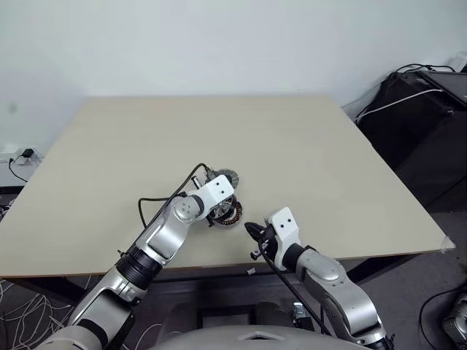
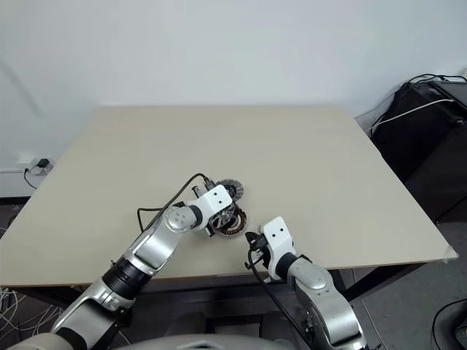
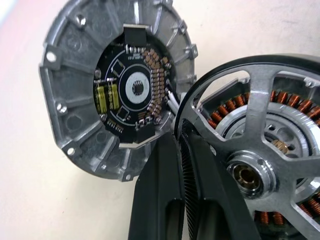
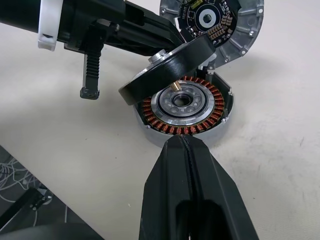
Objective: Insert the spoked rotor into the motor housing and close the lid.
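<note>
Left arm reaches forward and rightward over the table [image 1: 306, 138]; left gripper [image 3: 186, 145] is clenched on the rim of the spoked rotor [image 4: 167, 67], holding it tilted above the motor housing [image 4: 184, 107], one edge low at the housing's rim. The lid [image 3: 117, 95] lies just beyond the housing, circuit face up. Right gripper [image 4: 186, 142], fingers pressed together and holding nothing, points at the housing's near edge. Open tabletop surrounds the housing beyond and to either side.

The left gripper [image 3: 187, 150] reaches forward and rightward, angled down, fingers pinched on the spoked rotor [image 3: 260, 150] rim; the right gripper [image 4: 186, 145] points down-left, fingers pressed together, holding nothing.
</note>
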Robot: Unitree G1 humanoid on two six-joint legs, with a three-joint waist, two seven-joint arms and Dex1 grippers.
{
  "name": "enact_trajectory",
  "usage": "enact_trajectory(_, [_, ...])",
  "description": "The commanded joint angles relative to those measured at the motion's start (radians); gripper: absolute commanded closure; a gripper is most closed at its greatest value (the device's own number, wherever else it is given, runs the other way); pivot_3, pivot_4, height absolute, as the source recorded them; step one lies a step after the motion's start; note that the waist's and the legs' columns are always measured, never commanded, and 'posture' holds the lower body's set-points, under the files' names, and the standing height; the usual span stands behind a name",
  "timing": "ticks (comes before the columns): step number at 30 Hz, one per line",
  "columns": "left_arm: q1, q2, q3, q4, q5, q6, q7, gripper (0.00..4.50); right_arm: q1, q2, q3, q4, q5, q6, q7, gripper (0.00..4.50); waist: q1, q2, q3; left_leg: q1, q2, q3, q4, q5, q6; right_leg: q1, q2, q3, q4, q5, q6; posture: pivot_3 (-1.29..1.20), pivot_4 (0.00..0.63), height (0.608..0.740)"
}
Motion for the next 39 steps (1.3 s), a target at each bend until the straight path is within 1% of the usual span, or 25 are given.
enact_trajectory(1, [-0.024,-0.011,-0.001,0.001,0.027,-0.016,0.005,3.76,-0.017,0.006,-0.013,-0.02,0.011,-0.022,-0.005,4.5,0.001,0.0,0.0,0.0,0.0,0.0,0.0,0.0,0.0,0.0,0.0,0.0,0.0,0.0,0.0,0.0,0.0,0.74])
enact_trajectory(4, [-0.021,-0.015,-0.008,0.015,0.043,-0.026,0.01,2.85,-0.016,0.006,-0.013,-0.022,0.01,-0.021,-0.005,4.5,0.001,0.0,0.0,0.0,0.0,0.0,0.001,0.0,0.0,0.0,0.0,0.0,0.0,0.0,0.0,0.0,0.0,0.74])
enact_trajectory(8, [-0.017,-0.023,-0.008,0.017,0.052,-0.028,0.009,1.47,-0.015,0.006,-0.014,-0.024,0.011,-0.02,-0.007,4.5,0.001,0.0,0.0,0.0,0.0,0.0,0.001,0.0,0.0,0.0,0.0,0.0,0.0,0.0,0.0,0.0,0.0,0.74])
enact_trajectory(12, [-0.012,-0.041,0.016,-0.01,0.029,-0.028,0.004,0.23,-0.017,0.006,-0.016,-0.024,0.012,-0.018,-0.007,4.5,0.002,0.0,0.0,0.0,0.0,0.0,0.002,0.0,0.0,0.0,0.0,0.0,0.0,0.0,0.001,0.0,0.0,0.74])
enact_trajectory(13, [-0.007,-0.051,0.03,-0.027,0.011,-0.031,-0.002,0.23,-0.017,0.005,-0.016,-0.024,0.012,-0.018,-0.007,4.5,0.003,0.0,0.0,0.0,0.0,0.0,0.002,0.0,0.0,0.001,0.0,0.0,0.0,0.0,0.001,0.0,0.0,0.74])
enact_trajectory(18, [0.06,-0.147,0.163,-0.157,-0.183,-0.085,-0.046,0.23,-0.014,0.005,-0.018,-0.025,0.015,-0.017,-0.005,4.5,0.007,0.0,0.0,0.0,0.0,-0.001,0.002,0.0,0.0,0.001,-0.001,0.0,0.0,0.001,0.0,0.0,0.0,0.74])
enact_trajectory(22, [0.151,-0.225,0.272,-0.276,-0.398,-0.116,-0.119,0.23,-0.012,0.004,-0.017,-0.025,0.019,-0.016,-0.004,4.5,0.003,0.001,-0.001,0.0,0.001,0.0,0.002,0.0,0.0,0.002,0.0,0.001,0.001,0.002,-0.002,0.0,0.0,0.74])
enact_trajectory(24, [0.195,-0.246,0.325,-0.328,-0.513,-0.088,-0.157,0.23,-0.012,0.003,-0.016,-0.024,0.02,-0.016,-0.003,4.5,0.0,0.002,-0.001,0.0,0.001,0.001,0.002,0.0,0.0,0.003,0.001,0.002,0.001,0.002,-0.001,0.0,0.0,0.74])
enact_trajectory(25, [0.206,-0.249,0.34,-0.341,-0.545,-0.08,-0.164,0.23,-0.013,0.003,-0.015,-0.024,0.021,-0.015,-0.003,4.5,0.0,0.002,-0.001,0.0,0.001,0.001,0.002,0.0,0.0,0.003,0.001,0.002,0.001,0.001,-0.001,0.0,0.0,0.74])
enact_trajectory(27, [0.254,-0.256,0.4,-0.378,-0.667,-0.054,-0.192,0.23,-0.011,0.0,-0.015,-0.027,0.023,-0.013,-0.003,4.5,-0.003,0.002,-0.002,0.001,0.002,0.0,0.003,0.0,0.0,0.002,0.002,0.001,0.001,0.001,0.001,0.0,0.0,0.74])
enact_trajectory(29, [0.294,-0.241,0.428,-0.401,-0.711,-0.043,-0.187,0.23,-0.011,-0.002,-0.016,-0.028,0.025,-0.011,-0.002,4.5,-0.005,0.002,-0.002,0.002,0.002,0.0,0.004,0.0,0.0,0.002,0.002,0.001,0.001,0.001,0.001,0.0,0.0,0.74])
enact_trajectory(31, [0.327,-0.215,0.435,-0.41,-0.709,-0.055,-0.173,0.61,-0.011,-0.002,-0.014,-0.026,0.026,-0.01,-0.002,4.5,-0.006,0.002,-0.002,0.002,0.002,0.0,0.006,0.0,0.0,0.003,0.002,0.002,0.001,0.001,0.002,0.0,0.0,0.74])
enact_trajectory(33, [0.358,-0.202,0.453,-0.414,-0.729,-0.057,-0.161,1.13,-0.012,-0.002,-0.013,-0.023,0.028,-0.01,-0.001,4.5,-0.006,0.002,-0.002,0.002,0.002,0.0,0.006,0.0,0.0,0.003,0.002,0.002,0.001,0.001,0.002,0.0,0.0,0.74])
enact_trajectory(36, [0.408,-0.185,0.472,-0.411,-0.731,-0.091,-0.151,2.15,-0.015,-0.002,-0.011,-0.019,0.03,-0.01,0.001,4.5,-0.007,0.002,-0.002,0.002,0.002,0.0,0.006,0.0,0.0,0.003,0.002,0.002,0.001,0.002,0.003,0.0,0.0,0.74])
enact_trajectory(38, [0.442,-0.153,0.465,-0.396,-0.692,-0.145,-0.154,2.77,-0.019,-0.002,-0.01,-0.009,0.029,-0.014,0.002,4.5,-0.007,0.002,-0.002,0.002,0.002,0.0,0.006,0.0,0.0,0.002,0.002,0.002,0.001,0.002,0.002,0.0,0.0,0.74])
enact_trajectory(39, [0.458,-0.141,0.461,-0.388,-0.675,-0.177,-0.157,3.18,-0.021,-0.001,-0.01,-0.004,0.03,-0.015,0.002,4.5,-0.007,0.002,-0.002,0.002,0.002,0.0,0.006,0.0,0.0,0.002,0.002,0.002,0.001,0.002,0.002,0.0,0.0,0.74])
